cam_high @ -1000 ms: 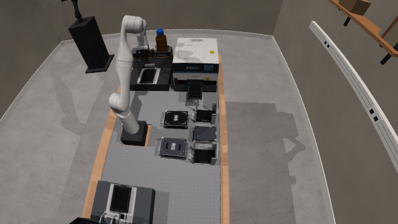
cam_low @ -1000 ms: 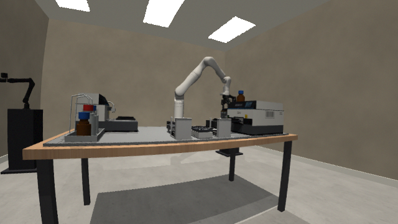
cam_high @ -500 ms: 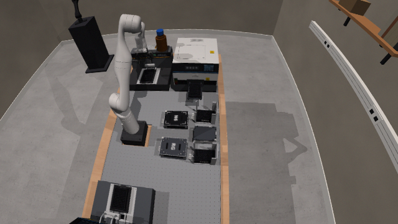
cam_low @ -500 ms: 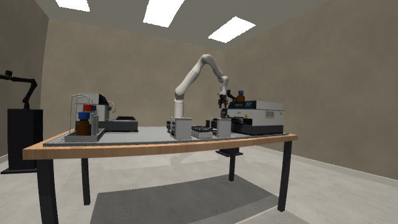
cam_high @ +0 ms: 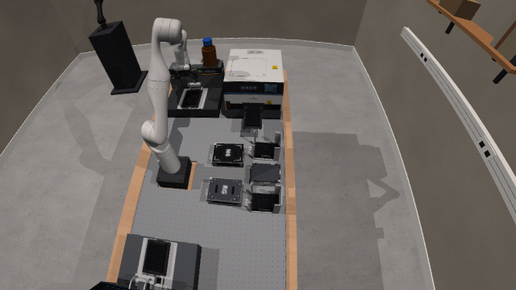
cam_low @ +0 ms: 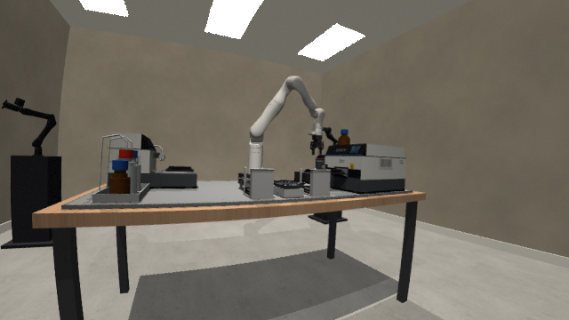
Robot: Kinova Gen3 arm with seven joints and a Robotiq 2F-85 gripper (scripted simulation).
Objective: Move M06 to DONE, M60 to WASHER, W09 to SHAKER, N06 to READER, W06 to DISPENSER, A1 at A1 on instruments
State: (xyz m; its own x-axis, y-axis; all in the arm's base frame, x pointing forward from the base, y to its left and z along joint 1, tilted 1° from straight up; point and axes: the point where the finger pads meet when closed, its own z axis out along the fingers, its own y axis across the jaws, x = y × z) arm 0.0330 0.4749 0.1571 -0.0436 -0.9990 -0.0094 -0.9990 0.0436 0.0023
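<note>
Top view: the gripper [cam_high: 194, 84] hangs with its fingers spread wide and nothing between them, over the far end of the dark plate [cam_high: 190, 98] seated in the black instrument [cam_high: 177, 109] left of the white reader [cam_high: 253, 66]. That instrument's label cannot be read here, so which station it is cannot be told, nor the plate's ID. The plate lies just nearer than the gripper, toward the arm's base [cam_high: 185, 177], almost under it. Its long axis runs away from the reader's left flank in parallel with it, along the deck's length; which short end carries the label cannot be made out. A second plate [cam_high: 252, 116] sits on the reader's tray, just in front of the reader. Two racks [cam_high: 277, 142] and nests N6 [cam_high: 228, 155] and RG [cam_high: 224, 190] lie further out from the reader along the deck; another plate [cam_high: 156, 256] sits in an instrument at the end farthest from the reader

Exterior view: the gripper [cam_low: 316, 149] points straight down, just beside the reader [cam_low: 378, 171] at about its top height, apart from what lies under it. The plate below is hidden. By my judgement the coming move is a short straight descent, fingers closing across the plate's short width
</note>
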